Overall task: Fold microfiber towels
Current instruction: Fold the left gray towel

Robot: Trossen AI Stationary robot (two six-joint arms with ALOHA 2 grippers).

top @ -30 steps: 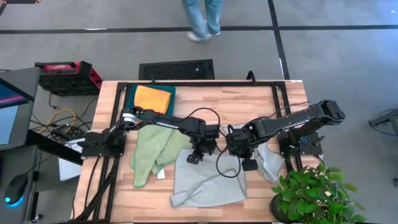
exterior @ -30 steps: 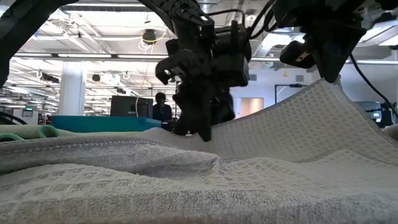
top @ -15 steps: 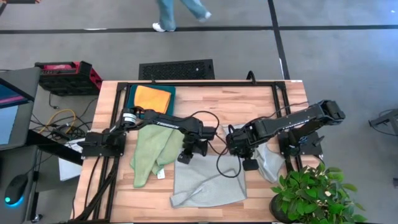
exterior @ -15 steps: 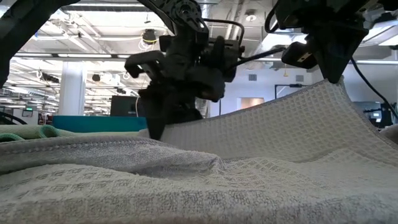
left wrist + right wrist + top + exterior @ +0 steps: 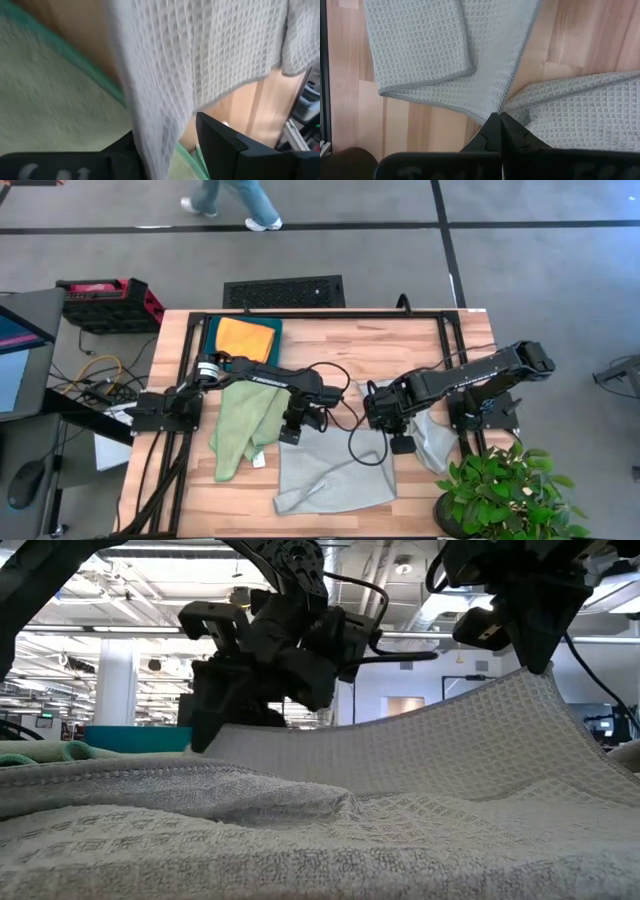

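Grey waffle-weave towel (image 5: 335, 472) mid-fold at table centre, near edge: lifted by the right gripper only along its far edge, rest slumped on the wood w/ a bunched ridge near front. Left gripper (image 5: 291, 430) at the far-left corner, fingers (image 5: 220, 145) apart w/ cloth hanging between them, so not gripping the edge yet. Right gripper (image 5: 387, 423) at far-right corner, jaws together, clamped on the cloth where the fabric converges at the tips (image 5: 498, 116). Step in hand, as judged: moving the left gripper left along the far edge to grasp its left corner, right gripper holding still. Next move prob. needs both corners kept level and taut, moved together, else sag or slip on the left side. Second grey towel (image 5: 432, 442) crumpled just beside right arm; green towel (image 5: 243, 422) spread left of centre, unfolded. Teal tray (image 5: 212, 332) at far-left corner: holds orange towel (image 5: 246, 338), already folded, nothing else seen in it.
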